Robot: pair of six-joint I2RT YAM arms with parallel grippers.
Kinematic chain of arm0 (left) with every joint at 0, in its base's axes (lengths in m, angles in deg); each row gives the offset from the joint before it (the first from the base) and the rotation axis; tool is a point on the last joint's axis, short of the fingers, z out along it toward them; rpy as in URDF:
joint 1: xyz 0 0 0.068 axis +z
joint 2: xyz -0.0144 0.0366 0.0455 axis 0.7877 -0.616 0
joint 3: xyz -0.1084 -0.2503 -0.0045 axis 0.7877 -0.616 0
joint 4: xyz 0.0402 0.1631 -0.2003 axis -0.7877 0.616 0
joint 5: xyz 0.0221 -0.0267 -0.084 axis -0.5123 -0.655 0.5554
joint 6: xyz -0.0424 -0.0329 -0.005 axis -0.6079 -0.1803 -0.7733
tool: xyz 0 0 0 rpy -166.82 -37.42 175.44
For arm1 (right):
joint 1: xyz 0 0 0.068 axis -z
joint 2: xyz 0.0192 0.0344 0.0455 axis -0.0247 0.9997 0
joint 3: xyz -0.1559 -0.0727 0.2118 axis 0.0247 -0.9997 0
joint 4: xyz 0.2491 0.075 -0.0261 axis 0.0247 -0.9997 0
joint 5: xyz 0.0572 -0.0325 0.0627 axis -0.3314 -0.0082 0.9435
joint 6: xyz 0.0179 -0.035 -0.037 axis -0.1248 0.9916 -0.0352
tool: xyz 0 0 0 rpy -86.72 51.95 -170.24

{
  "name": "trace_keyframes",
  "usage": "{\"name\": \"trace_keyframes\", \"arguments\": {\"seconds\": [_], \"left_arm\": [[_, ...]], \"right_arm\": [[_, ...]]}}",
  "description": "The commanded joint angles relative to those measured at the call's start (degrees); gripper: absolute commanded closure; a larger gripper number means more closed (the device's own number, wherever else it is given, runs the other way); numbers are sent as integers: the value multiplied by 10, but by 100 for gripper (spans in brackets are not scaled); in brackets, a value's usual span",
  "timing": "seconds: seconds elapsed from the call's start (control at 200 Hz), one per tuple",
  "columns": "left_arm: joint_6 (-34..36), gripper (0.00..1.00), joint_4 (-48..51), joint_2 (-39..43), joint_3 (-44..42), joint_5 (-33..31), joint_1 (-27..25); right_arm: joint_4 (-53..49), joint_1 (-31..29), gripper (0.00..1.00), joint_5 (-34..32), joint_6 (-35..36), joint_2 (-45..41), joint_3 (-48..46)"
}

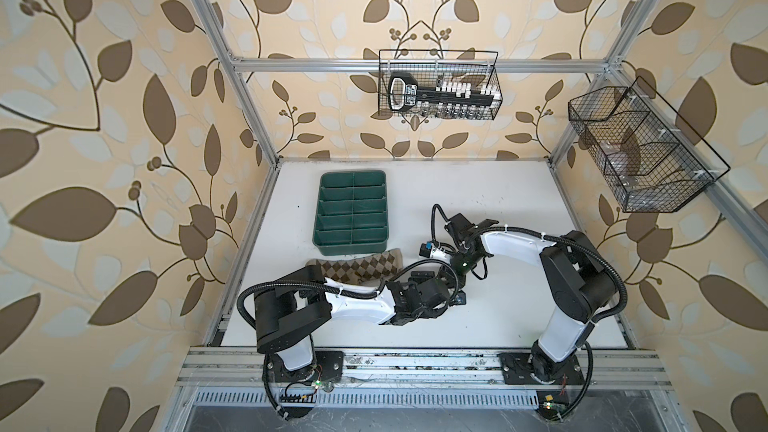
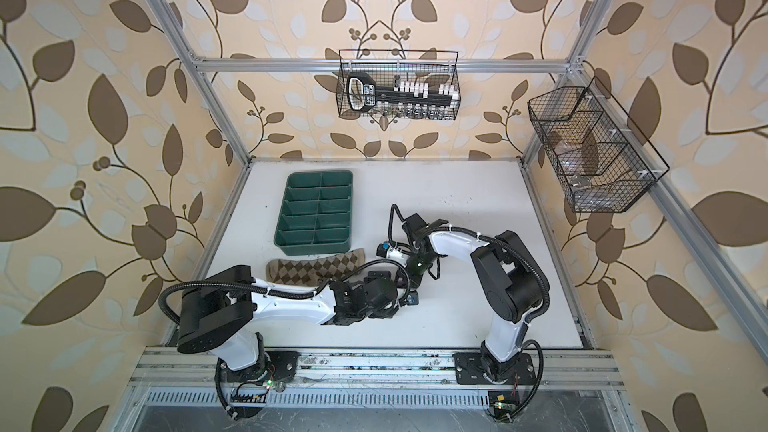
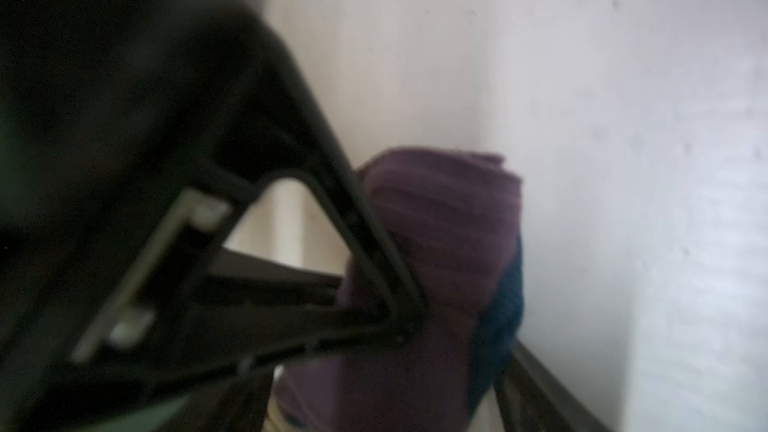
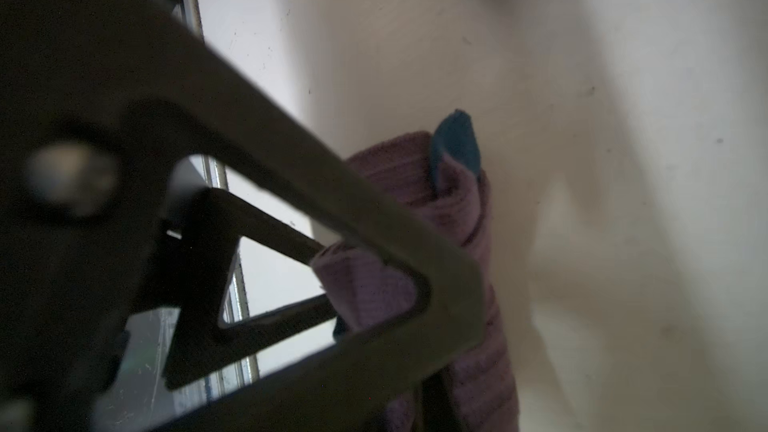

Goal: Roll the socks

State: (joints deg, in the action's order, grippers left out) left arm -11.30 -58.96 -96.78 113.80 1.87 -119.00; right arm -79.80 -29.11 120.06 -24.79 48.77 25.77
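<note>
A tan sock with brown argyle diamonds point(image 1: 365, 268) point(image 2: 320, 270) lies flat in front of the green tray, and my left arm crosses over its near edge. The purple sock point(image 3: 449, 222) point(image 4: 469, 209) is rolled into a bundle with a dark blue part point(image 3: 507, 305) point(image 4: 455, 143) showing at one side. In both top views the two grippers meet above it and hide it. My left gripper point(image 3: 461, 347) straddles the roll with a finger against each side. My right gripper point(image 4: 457, 326) is shut, pinching purple fabric between its fingers.
A green divided tray point(image 1: 353, 174) point(image 2: 320, 173) stands behind the tan sock at the back left. A wire basket with a tool set point(image 1: 440, 85) hangs on the back rail. Another wire basket point(image 1: 640, 151) hangs on the right rail.
</note>
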Motion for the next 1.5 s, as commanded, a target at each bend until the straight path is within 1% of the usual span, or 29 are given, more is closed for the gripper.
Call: {"name": "trace_keyframes", "arguments": {"seconds": [0.0,0.05,0.125,0.205,0.235,0.28,0.315,0.375,0.435,0.48,0.545,0.6,0.69,0.72,0.805,0.855,0.9,0.95,1.035,1.085,1.1,1.17,1.245,1.295,1.335,1.43,1.495], "left_arm": [[-36,35,4,-28,27,3,23],[-42,44,11,-36,36,14,26],[-53,61,16,-48,43,18,27],[-67,78,24,-59,46,26,31],[-71,81,28,-63,47,27,33],[-74,85,40,-71,52,31,35],[-75,87,52,-78,57,38,36],[-73,89,71,-88,65,53,38],[-71,89,90,-98,73,79,43],[-67,89,103,-106,77,93,47],[-65,89,126,-118,88,126,54],[-68,89,135,-126,95,139,57],[-67,88,179,-138,119,200,68],[-60,87,208,-143,132,238,74],[-49,86,298,-168,185,332,100],[-48,86,350,-189,223,380,117],[-43,84,394,-210,253,419,133],[-38,84,441,-236,288,450,149],[-28,82,494,-268,327,491,173],[-34,82,503,-280,339,494,185],[-33,82,506,-282,342,496,188],[-38,81,508,-288,350,494,199],[-41,80,511,-294,356,503,208],[-43,80,512,-298,359,510,210],[-42,80,513,-303,361,515,210],[-43,80,513,-314,364,513,211],[-45,80,510,-318,361,513,211]], "right_arm": [[-37,-13,100,-6,11,0,-23],[-37,-15,100,-6,12,-2,-25],[-34,-15,100,-6,10,-9,-26],[-11,-9,100,7,-6,-26,-33],[1,-2,97,17,-12,-40,-37],[30,8,90,26,-26,-68,-47],[58,18,88,24,-41,-95,-56],[102,40,83,23,-64,-146,-72],[144,68,74,17,-95,-198,-84],[171,88,71,9,-120,-233,-92],[209,120,69,0,-160,-279,-103],[240,146,68,-12,-195,-315,-113],[291,181,68,-38,-251,-373,-132],[301,190,68,-55,-264,-393,-139],[313,199,68,-108,-268,-469,-152],[312,199,68,-130,-251,-517,-163],[306,196,68,-138,-221,-560,-178],[295,188,67,-148,-181,-608,-198],[239,155,66,-167,-74,-668,-224],[197,114,63,-193,7,-690,-236],[184,93,61,-206,27,-694,-240],[149,15,54,-277,90,-705,-263],[154,-65,46,-349,110,-688,-289],[171,-108,44,-384,111,-654,-298],[177,-134,44,-400,111,-618,-296],[202,-162,43,-441,104,-524,-281],[216,-161,43,-437,106,-474,-270]]}}
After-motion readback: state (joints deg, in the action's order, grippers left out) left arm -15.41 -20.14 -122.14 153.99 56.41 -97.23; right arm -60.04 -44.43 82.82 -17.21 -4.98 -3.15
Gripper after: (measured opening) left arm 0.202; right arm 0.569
